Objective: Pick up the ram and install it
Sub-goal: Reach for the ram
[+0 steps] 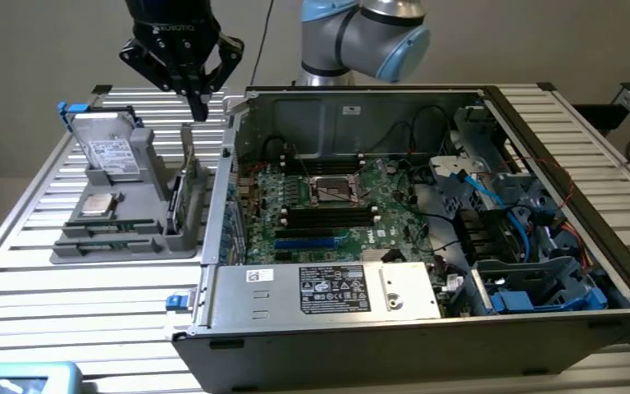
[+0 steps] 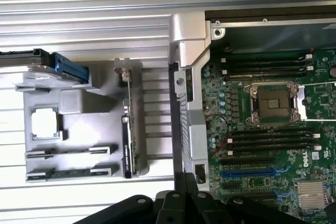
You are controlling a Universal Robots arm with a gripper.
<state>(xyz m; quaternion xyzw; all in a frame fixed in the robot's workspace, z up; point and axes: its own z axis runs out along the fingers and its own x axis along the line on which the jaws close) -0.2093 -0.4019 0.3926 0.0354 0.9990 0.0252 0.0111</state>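
One ram (image 2: 68, 153) lies apart from the tool (image 1: 198, 111).

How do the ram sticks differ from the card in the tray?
Ram sticks sit low; card stands much taller. Sticks run crosswise in the tray, card along its edge. Card carries a silver bracket; sticks have none. Both green, standing on edge.
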